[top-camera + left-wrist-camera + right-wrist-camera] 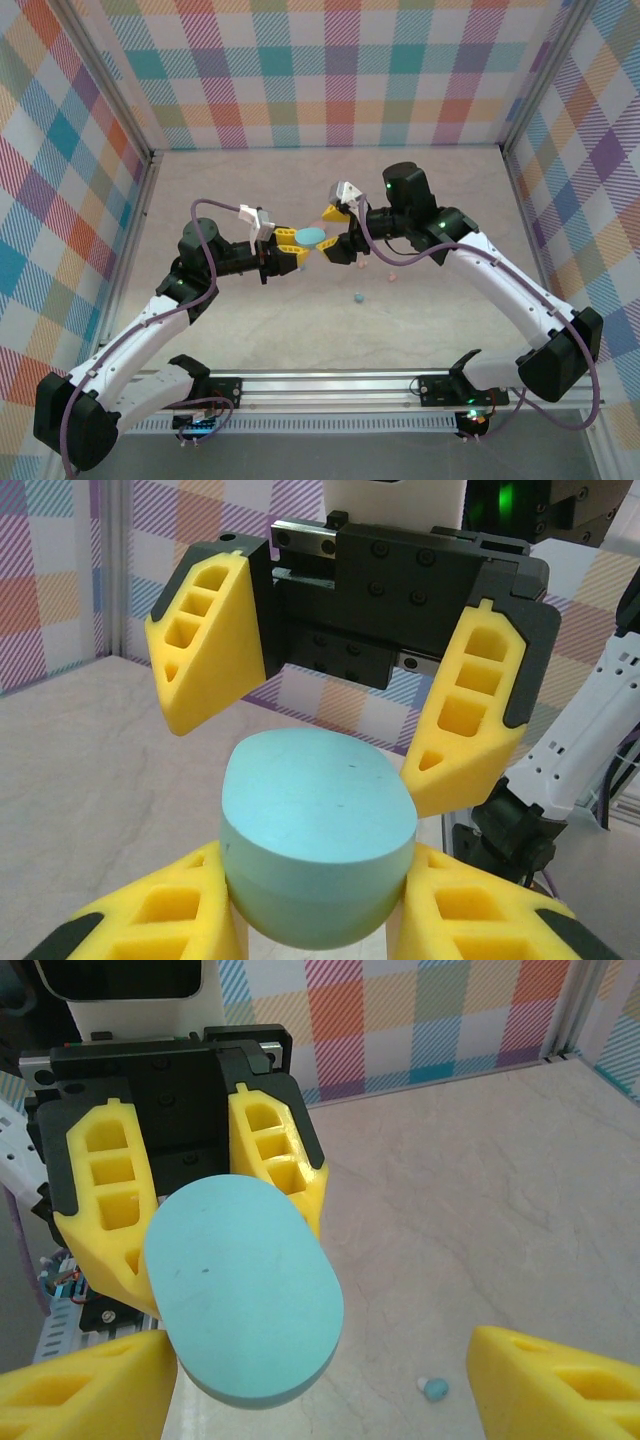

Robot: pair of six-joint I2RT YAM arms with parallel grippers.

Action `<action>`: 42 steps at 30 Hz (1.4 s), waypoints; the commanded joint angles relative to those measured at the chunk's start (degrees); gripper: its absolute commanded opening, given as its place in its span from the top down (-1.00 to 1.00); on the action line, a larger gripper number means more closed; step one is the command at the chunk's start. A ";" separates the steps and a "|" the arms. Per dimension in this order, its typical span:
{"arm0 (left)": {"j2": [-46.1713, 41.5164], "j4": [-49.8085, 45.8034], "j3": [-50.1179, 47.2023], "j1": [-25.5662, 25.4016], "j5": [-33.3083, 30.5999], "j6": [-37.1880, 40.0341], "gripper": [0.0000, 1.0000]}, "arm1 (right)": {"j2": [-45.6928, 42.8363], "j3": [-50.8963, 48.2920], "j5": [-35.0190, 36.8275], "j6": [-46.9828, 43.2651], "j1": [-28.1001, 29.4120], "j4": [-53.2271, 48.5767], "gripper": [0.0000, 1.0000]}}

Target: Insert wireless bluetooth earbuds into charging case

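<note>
Checked pastel walls [300, 70] stand on three sides of the pale marbled table [250, 330] I work over. Both my arms rise from the near edge and bend inward, so my wrists meet face to face above the table's middle. My left forearm lies nearly level, reaching to the right. My right arm sweeps up from the near right corner and folds back to the left at the elbow.

My left claw [297, 247] is clamped on the light-blue oval charging case [318, 820], one yellow finger pressed to each side, holding it clear of the table with its lid closed. My right claw [331, 229] stands spread wide just in front of the case, one finger on either side of its far end, neither touching it.

One light-blue earbud [358, 297] lies on the table, between my claws and the near edge, slightly right of centre.
</note>
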 commanded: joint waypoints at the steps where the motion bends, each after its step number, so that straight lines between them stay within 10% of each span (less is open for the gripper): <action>1: -0.77 -0.71 -0.18 -0.73 2.62 1.63 0.59 | 0.96 2.39 3.57 0.28 0.15 1.23 -0.52; 42: -2.53 -4.60 0.33 -0.82 2.33 3.43 0.62 | 1.94 5.60 8.43 1.87 0.08 1.42 -0.54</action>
